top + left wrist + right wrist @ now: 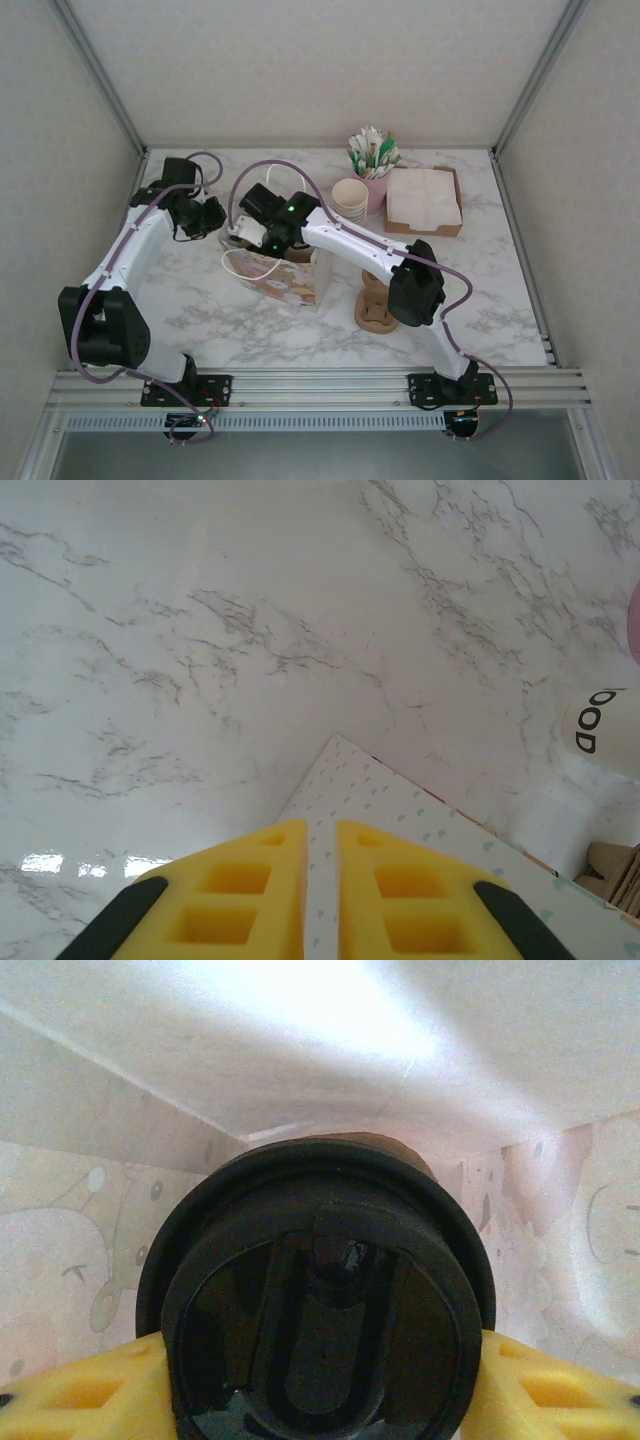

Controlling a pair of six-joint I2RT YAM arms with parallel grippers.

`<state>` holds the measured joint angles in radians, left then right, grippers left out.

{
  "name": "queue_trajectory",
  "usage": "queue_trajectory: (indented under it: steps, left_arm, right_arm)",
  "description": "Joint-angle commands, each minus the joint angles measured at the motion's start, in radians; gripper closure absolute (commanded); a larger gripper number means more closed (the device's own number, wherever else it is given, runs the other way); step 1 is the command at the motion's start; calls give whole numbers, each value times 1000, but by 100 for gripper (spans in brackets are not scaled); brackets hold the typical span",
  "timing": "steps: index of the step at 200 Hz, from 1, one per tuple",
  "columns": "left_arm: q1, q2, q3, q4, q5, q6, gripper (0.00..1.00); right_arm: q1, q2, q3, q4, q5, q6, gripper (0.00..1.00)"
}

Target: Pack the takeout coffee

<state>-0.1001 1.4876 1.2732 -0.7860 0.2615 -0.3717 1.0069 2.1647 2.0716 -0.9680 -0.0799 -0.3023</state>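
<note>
Spanning the middle of the overhead view, a glossy white marble tabletop (480,300) with grey veins sits boxed in by pale speckled walls (320,60), with an aluminium rail (320,385) along the lower edge. Left of centre stands a printed paper bag (290,280). The right end effector (320,1390) reaches into it, its yellow fingers (80,1390) clamped around the black-lidded takeout coffee (320,1300), with white bag walls all around. The left end effector (320,840), nearly closed, hovers empty beside the bag.
</note>
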Motion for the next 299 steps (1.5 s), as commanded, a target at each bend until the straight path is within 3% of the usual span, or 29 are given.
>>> queue_trajectory:
  steps: [1,48,174,299]
  left_arm:
    - [5,7,-1,-24,20,-11,84]
    - [4,7,2,-22,24,-11,85]
    - [3,-13,-6,-6,71,3,84]
    - [2,-18,-8,-6,71,7,83]
  right_arm:
    - [-4,52,-83,-91,105,15,43]
    - [-4,50,-164,-80,176,23,43]
    - [-4,-2,-215,-22,105,77,43]
    - [-4,-114,-130,-33,94,150,42]
